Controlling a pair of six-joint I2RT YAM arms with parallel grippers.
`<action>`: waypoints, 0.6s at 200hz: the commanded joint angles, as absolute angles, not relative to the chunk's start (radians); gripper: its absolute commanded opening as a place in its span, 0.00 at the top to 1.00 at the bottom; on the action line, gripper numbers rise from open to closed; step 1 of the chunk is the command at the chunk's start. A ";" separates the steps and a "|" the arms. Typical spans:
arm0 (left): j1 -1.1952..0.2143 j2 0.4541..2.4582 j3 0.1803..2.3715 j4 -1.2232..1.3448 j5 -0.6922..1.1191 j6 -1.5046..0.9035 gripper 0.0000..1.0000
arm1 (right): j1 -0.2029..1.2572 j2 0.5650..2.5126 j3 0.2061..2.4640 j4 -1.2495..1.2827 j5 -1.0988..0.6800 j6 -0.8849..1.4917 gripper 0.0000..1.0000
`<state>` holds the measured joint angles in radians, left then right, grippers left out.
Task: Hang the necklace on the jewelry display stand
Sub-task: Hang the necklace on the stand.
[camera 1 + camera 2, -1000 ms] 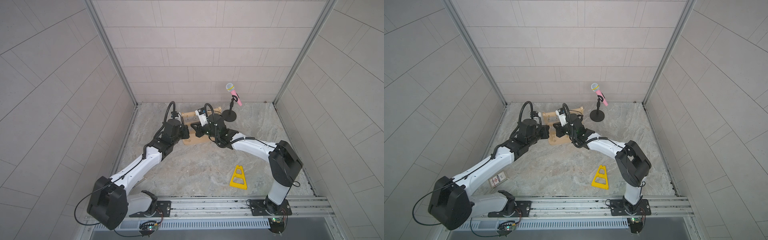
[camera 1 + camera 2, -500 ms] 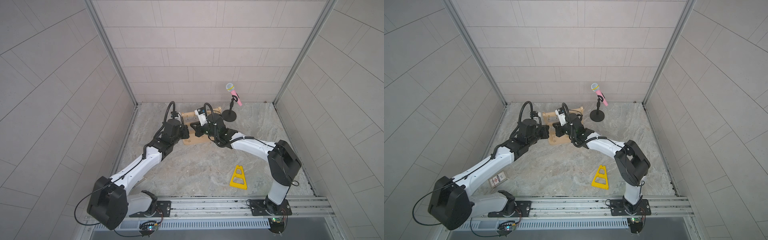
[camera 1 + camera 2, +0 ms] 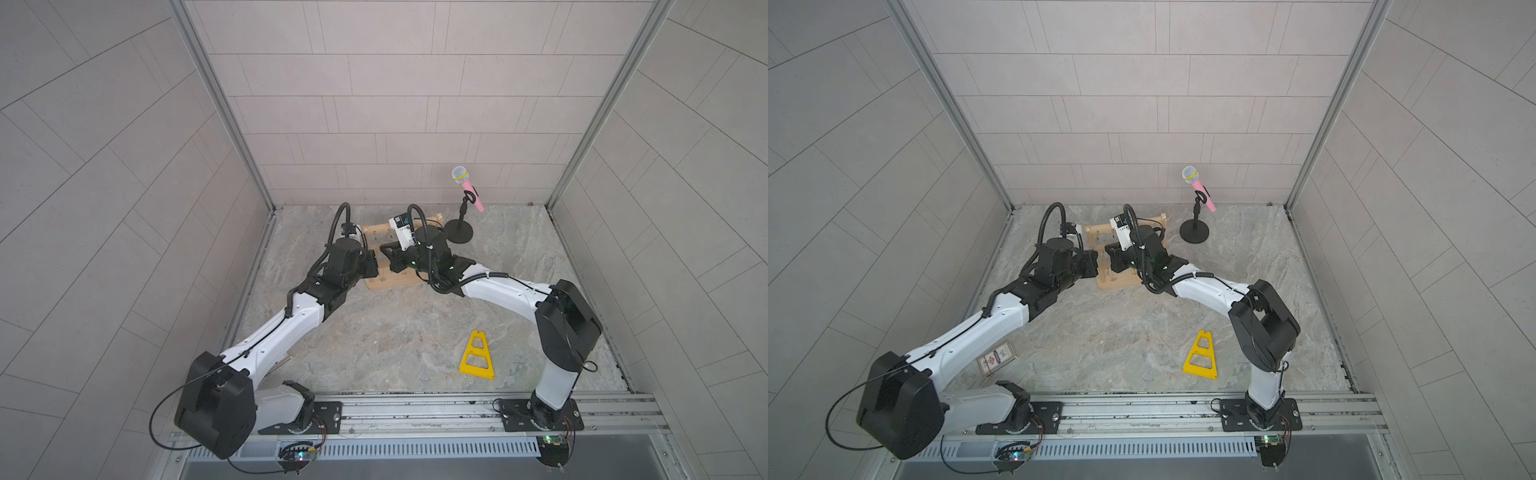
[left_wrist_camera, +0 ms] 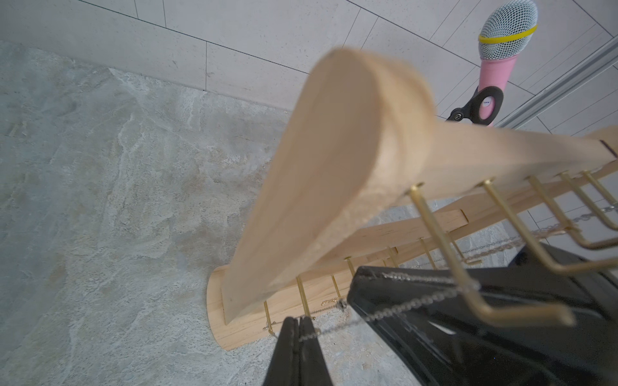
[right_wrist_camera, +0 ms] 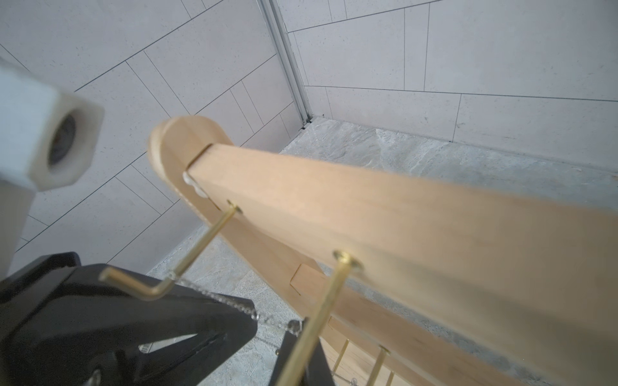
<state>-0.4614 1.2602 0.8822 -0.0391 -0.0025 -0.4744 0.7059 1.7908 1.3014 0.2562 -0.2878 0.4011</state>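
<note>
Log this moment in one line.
left gripper: shut on necklace | right gripper: shut on necklace | necklace: taut between them, against top hook of jewelry display stand

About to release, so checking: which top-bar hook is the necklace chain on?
The endmost hook, next to the rounded post: the necklace chain crosses its bend. The next hook sits further along the bar.

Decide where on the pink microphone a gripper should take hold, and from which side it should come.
Probably the pink handle of the microphone, on the short stretch between the mesh head and the clip of its stand. Come from the front, since the wall stands close behind, with the jaws set across the round, tilted handle.
</note>
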 commanded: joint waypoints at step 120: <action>-0.465 1.284 0.920 -0.049 -0.040 -0.472 0.91 | 0.703 1.821 1.334 0.234 -0.298 0.408 0.86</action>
<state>-0.4614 1.2793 0.8825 -0.0437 -0.0170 -0.4782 0.7059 1.8122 1.3109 0.2348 -0.2928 0.4011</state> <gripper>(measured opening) 0.066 0.129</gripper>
